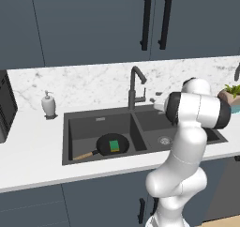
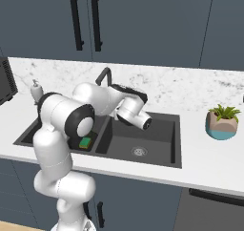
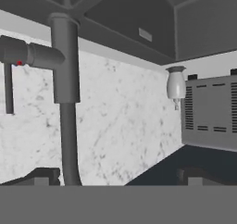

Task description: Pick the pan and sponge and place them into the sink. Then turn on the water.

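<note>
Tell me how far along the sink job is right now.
Done: the pan lies in the sink with the sponge on it. In hand: the arm is at the faucet, seen close in the hand view. Left: no water is running.

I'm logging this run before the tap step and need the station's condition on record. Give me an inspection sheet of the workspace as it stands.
Surface: white counter with marble backsplash.
Job's things: pan lies in the left basin of the sink, sponge on top of it; faucet at the sink's rear, no water seen.
Clutter: white soap dispenser left of the sink; potted plant to its right; dark appliance at the far left.
End effector: tips near the faucet stem, apart, holding nothing.
Cables: nothing seen.
Surroundings: dark cabinets above and below.
</note>
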